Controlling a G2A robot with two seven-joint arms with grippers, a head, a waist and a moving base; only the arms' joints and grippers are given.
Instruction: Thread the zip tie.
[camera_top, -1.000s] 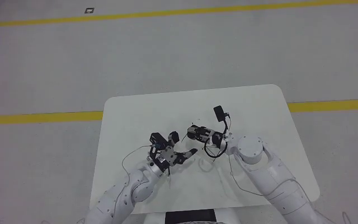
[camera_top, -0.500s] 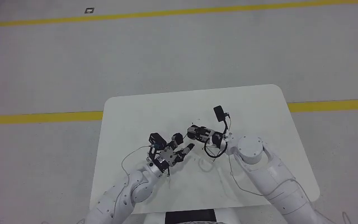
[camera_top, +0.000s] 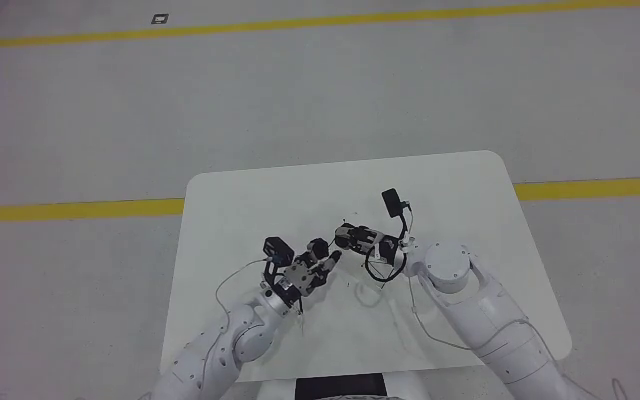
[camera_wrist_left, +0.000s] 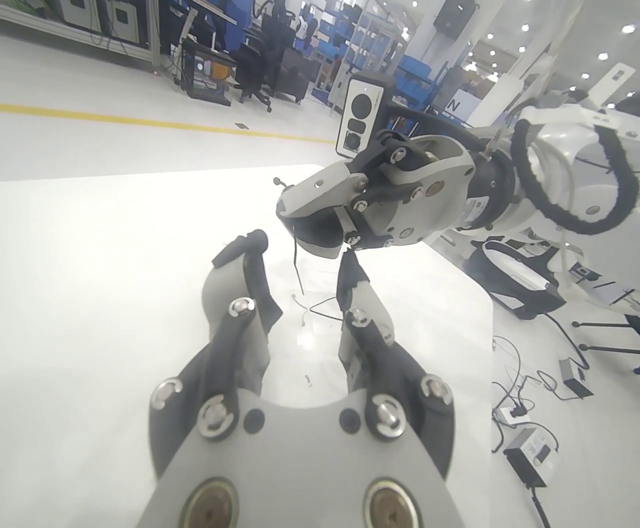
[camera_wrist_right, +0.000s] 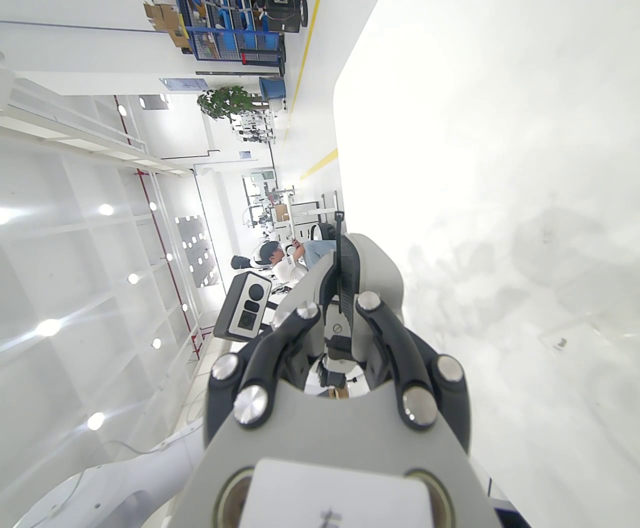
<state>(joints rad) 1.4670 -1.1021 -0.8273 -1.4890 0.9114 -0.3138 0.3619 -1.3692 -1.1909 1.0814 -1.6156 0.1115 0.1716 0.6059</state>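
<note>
The gripper (camera_wrist_right: 344, 250) pinches a black zip tie (camera_wrist_right: 340, 222), its head poking past the fingertips (camera_wrist_right: 372, 260), over the white table (camera_wrist_right: 500, 125).

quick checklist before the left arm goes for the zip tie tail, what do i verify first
1. The right gripper is shut on the zip tie: ok.
2. The left gripper is open: ok.
3. The tail hangs free below the right gripper: ok.
4. The tail sits between the left fingers: cannot tell; it lines up in the left wrist view, but depth is unclear.
5. The head sticks out past the right gripper's tips: ok.
6. Clearance between the left gripper and the right gripper: cannot tell; one finger looks very close.
</note>
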